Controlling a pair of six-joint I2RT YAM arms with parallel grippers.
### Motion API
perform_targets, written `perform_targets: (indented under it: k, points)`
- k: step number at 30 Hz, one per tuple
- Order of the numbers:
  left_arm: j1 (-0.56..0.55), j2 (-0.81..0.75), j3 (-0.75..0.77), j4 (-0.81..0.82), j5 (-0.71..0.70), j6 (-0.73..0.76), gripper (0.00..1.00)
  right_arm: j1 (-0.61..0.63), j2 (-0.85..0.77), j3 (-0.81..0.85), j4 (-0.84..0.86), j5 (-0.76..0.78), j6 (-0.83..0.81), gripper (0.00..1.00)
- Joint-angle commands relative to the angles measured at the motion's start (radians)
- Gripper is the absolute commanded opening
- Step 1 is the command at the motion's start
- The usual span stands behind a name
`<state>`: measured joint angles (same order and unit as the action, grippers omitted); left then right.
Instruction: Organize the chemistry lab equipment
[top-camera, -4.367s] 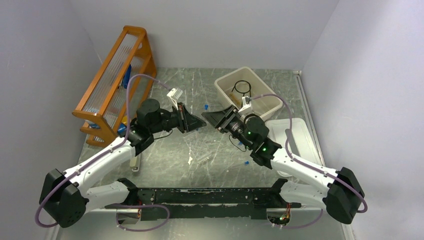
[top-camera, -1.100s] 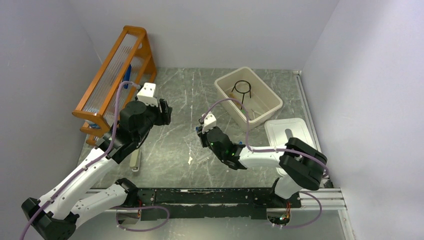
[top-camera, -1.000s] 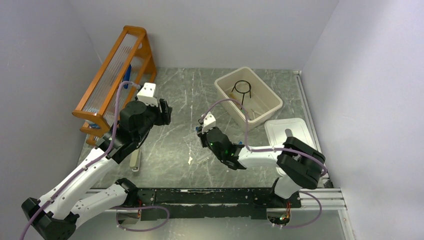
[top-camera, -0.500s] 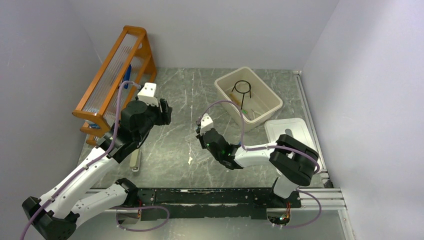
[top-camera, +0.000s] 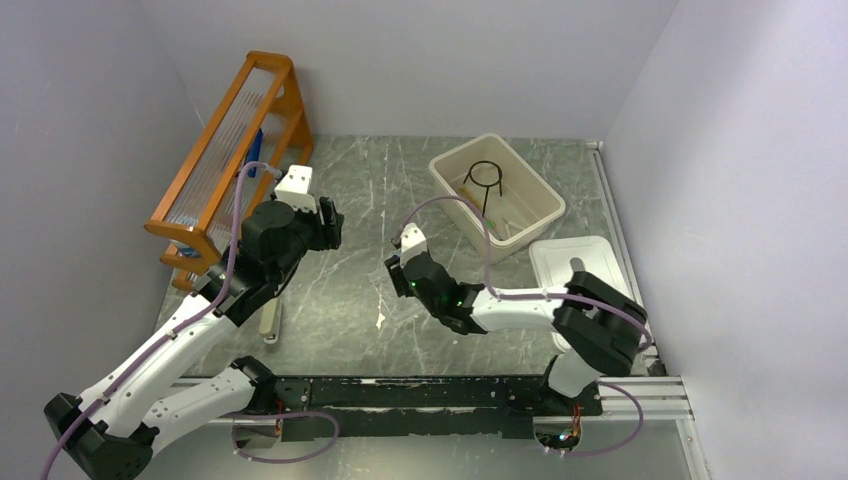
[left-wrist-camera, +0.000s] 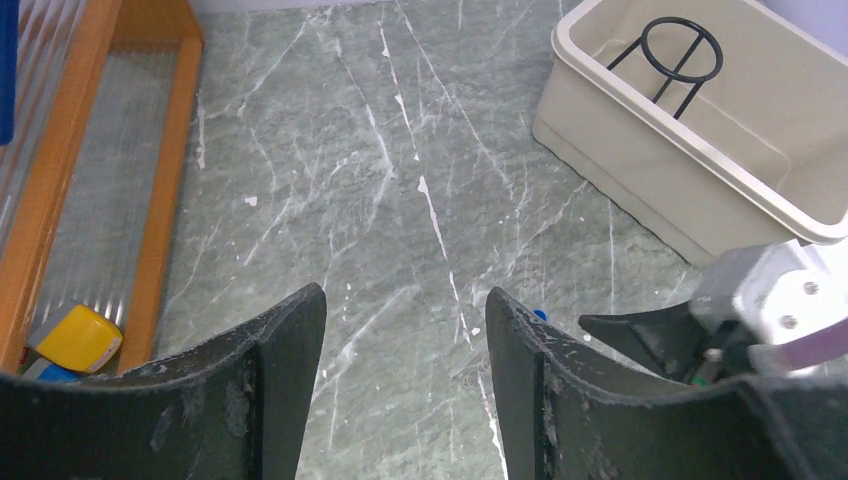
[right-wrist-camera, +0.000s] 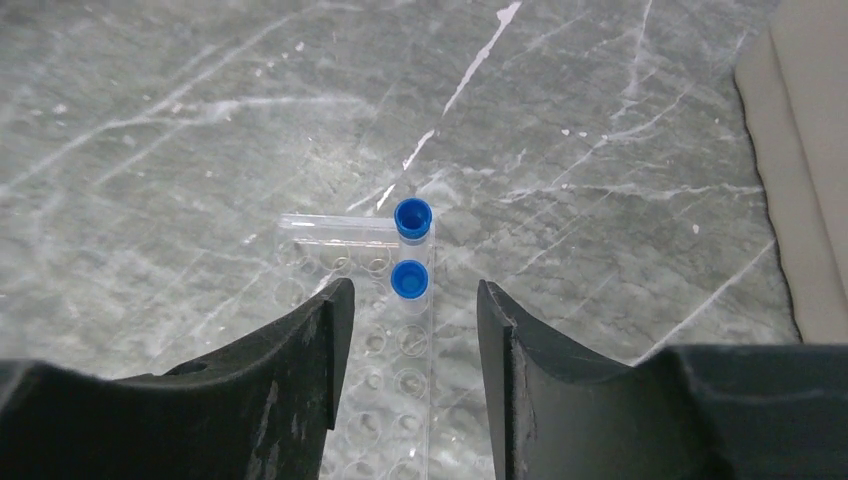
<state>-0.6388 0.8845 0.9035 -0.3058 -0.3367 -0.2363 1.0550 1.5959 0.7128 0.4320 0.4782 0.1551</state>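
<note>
Currently, right end effector (right-wrist-camera: 413, 290) parted above blue-capped tubes (right-wrist-camera: 412, 216), left end effector (left-wrist-camera: 405, 293) open

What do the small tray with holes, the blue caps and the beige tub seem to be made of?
Tray: clear glossy plastic, probably; the table shows through. Blue caps: opaque smooth plastic, it seems. Tub: matte beige plastic, moulded rim.

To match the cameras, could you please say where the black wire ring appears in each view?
Top external: black wire ring inside the beige bin, upper centre-right.
Left wrist: top right, inside that bin.
Right wrist: not in view.
Shared landmark: the bin, its edge at right wrist's far right.
</note>
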Motion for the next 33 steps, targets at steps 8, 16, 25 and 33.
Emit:
perform_targets:
  k: [8,16,25,33]
  points:
    - [-0.005,-0.013,-0.003,-0.004,0.004,-0.007,0.66,-0.029,-0.301,0.08,-0.337,-0.002,0.219,0.55]
    - [-0.005,-0.013,-0.006,0.005,0.06,-0.009,0.72,-0.106,-0.39,0.131,-0.821,0.072,0.495,0.47]
    - [-0.005,-0.011,0.004,-0.006,0.093,-0.004,0.74,-0.145,-0.459,0.031,-1.202,0.111,0.902,0.46]
    - [-0.005,-0.037,-0.025,0.039,0.138,-0.007,0.73,-0.147,-0.489,-0.064,-1.243,0.085,1.099,0.55]
